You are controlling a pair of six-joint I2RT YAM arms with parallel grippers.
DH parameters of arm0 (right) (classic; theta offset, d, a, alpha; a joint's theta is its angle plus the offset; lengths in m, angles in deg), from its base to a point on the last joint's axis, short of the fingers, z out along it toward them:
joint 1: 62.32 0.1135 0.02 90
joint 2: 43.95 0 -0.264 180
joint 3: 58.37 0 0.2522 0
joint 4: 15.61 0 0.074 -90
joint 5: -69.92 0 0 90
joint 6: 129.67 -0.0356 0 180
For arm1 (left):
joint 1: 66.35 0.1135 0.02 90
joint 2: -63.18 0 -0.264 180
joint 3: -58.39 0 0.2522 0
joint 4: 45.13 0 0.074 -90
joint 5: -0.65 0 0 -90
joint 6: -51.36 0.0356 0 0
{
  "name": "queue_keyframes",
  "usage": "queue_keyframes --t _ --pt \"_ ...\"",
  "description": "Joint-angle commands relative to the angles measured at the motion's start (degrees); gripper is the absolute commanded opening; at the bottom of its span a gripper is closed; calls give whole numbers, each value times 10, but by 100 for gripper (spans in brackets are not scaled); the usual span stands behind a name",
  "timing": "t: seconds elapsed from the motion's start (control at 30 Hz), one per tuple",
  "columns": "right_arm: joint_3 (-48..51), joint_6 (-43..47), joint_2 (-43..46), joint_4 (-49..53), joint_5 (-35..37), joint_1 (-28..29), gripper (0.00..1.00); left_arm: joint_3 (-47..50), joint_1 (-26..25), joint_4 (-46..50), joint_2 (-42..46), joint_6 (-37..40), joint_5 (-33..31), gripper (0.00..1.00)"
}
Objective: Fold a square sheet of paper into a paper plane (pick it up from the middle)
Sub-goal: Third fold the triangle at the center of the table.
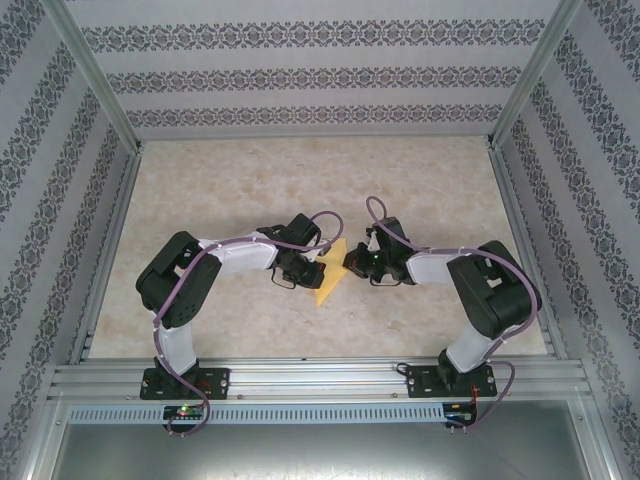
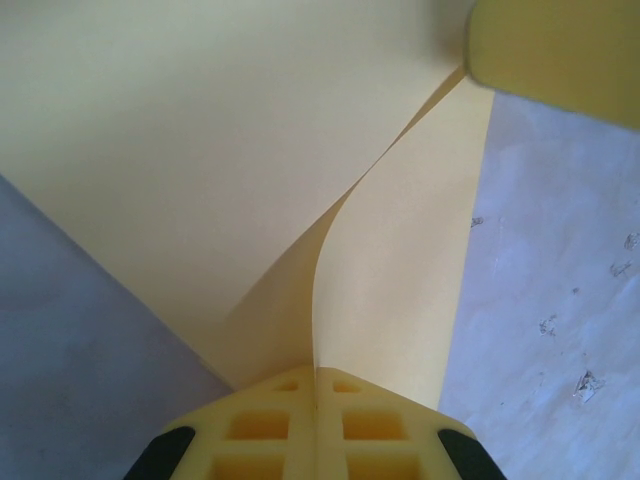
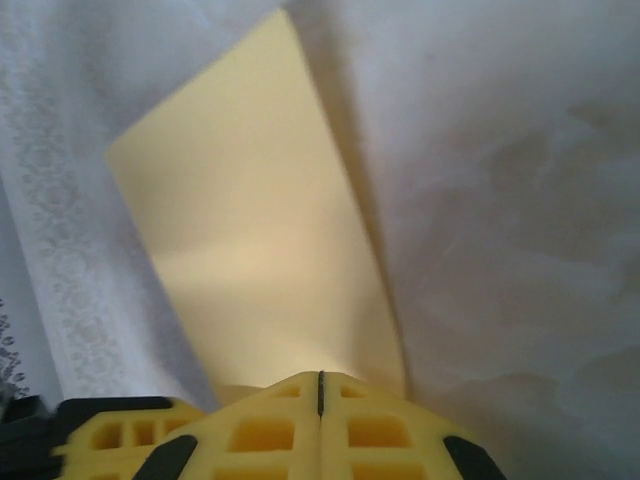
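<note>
Here, over the middle of the pale table (image 1: 250, 190), a yellow sheet of paper (image 1: 328, 275) sits between two pincers. From above it looks like a wedge. Its long axis runs from the near side toward the far wall, leaning slightly right. The narrow tip points toward the arm bases and the wider end lies farther from them. The left pincer (image 1: 303, 268) meets the sheet from the left, and the right pincer (image 1: 352, 262) meets it from the right, closer to the wider end. Seen from the left wrist, that pincer's yellow fingers (image 2: 260, 430) are pressed together on the paper, which opens into two layers along a curved crease leading away. Seen from the right wrist, the right pincer likewise pinches the sheet, which stretches away from it.
</note>
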Motion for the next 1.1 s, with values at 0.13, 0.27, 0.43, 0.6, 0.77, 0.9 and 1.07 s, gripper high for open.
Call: queue_keyframes --t 0.13,0.27,0.43,0.6,0.77,0.9,1.07 --pt "18 5 -19 -15 2 -7 0 -1 0 35 -19 16 -18 0" --pt "10 8 46 8 -6 -4 0 -2 0 39 -17 16 -20 0" --pt "-8 2 56 -2 -29 16 0 -3 0 39 -16 17 -20 0" --pt "-8 -8 6 -30 -23 29 0 -4 0 41 -15 18 -21 0" --pt "-5 -5 -42 -38 -19 33 0 -6 0 47 -7 19 -26 3" --pt "10 -5 -45 -38 -7 37 0 -6 0 63 20 11 -52 13" --pt "8 -12 -44 -41 -1 46 0 -14 0 92 80 -17 -79 27"
